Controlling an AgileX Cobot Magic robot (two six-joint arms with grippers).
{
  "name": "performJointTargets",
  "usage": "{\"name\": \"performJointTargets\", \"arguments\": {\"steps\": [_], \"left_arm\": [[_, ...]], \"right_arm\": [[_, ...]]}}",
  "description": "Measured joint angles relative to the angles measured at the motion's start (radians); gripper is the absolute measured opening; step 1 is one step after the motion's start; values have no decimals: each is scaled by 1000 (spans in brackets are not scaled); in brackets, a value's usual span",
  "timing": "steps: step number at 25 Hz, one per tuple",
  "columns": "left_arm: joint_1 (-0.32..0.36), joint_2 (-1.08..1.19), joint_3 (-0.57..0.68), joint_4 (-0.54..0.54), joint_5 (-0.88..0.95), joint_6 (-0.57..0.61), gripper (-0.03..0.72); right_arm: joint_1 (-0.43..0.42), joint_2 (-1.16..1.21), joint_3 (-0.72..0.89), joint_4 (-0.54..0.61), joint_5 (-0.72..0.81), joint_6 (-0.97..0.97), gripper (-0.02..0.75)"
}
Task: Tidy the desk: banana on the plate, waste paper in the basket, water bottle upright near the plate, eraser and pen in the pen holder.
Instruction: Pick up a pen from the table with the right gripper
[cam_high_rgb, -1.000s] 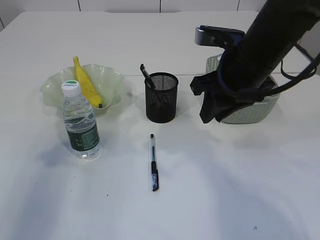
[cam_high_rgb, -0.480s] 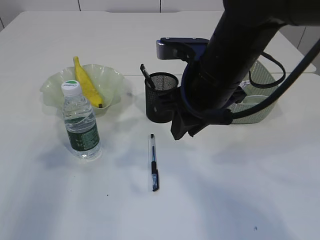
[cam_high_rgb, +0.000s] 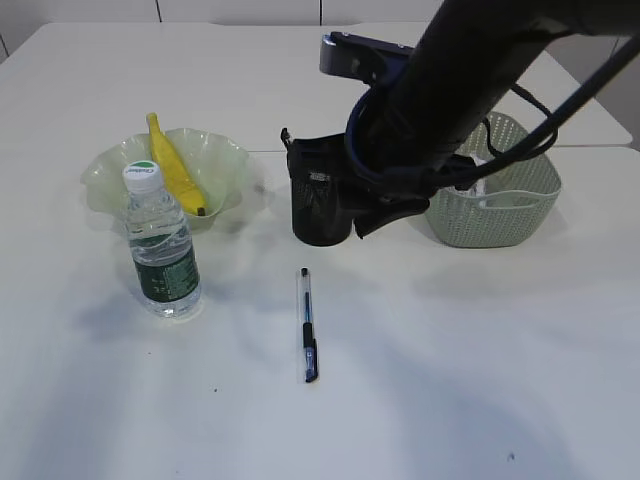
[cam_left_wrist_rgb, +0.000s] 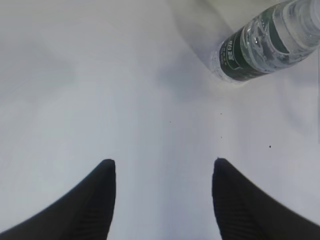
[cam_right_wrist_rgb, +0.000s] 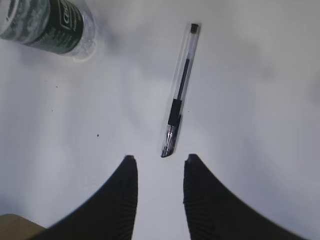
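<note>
A clear pen (cam_high_rgb: 308, 325) with a black grip lies on the white table in front of the black mesh pen holder (cam_high_rgb: 312, 205). My right arm reaches over the holder and hides part of it. The right gripper (cam_high_rgb: 372, 222) hangs open above the table. In the right wrist view the right gripper (cam_right_wrist_rgb: 159, 157) is empty, with the pen (cam_right_wrist_rgb: 179, 112) just ahead of its tips. The banana (cam_high_rgb: 176, 166) lies on the green plate (cam_high_rgb: 228, 160). The water bottle (cam_high_rgb: 162, 250) stands upright in front of the plate. My left gripper (cam_left_wrist_rgb: 164, 161) is open over bare table, with the bottle (cam_left_wrist_rgb: 265, 45) beyond it. The eraser is out of view.
A pale green basket (cam_high_rgb: 520, 215) stands right of the pen holder, with something white inside that I cannot make out. A dark stick (cam_high_rgb: 292, 145) leans out of the holder's left rim. Cables hang off my right arm above the basket.
My right arm has swung left from over the basket to over the pen holder, uncovering the basket. The pen, bottle and banana have not moved.
</note>
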Motion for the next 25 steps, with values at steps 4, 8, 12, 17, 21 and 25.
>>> {"name": "performJointTargets", "arguments": {"steps": [4, 8, 12, 17, 21, 25], "left_arm": [[0, -2, 0, -6, 2, 0, 424], [0, -8, 0, -6, 4, 0, 422], [0, -8, 0, -8, 14, 0, 419], [0, -38, 0, -8, 18, 0, 414], [0, -68, 7, -10, 16, 0, 412], [0, -76, 60, -10, 6, 0, 407]], "right_arm": [[0, 50, -77, -3, 34, 12, 241], [0, 100, -127, -5, 66, 12, 241], [0, 119, -136, -24, 70, 39, 241], [1, 193, -184, -32, 74, 64, 241], [2, 280, -264, -32, 116, 81, 241], [4, 376, -367, -39, 172, 90, 241]]}}
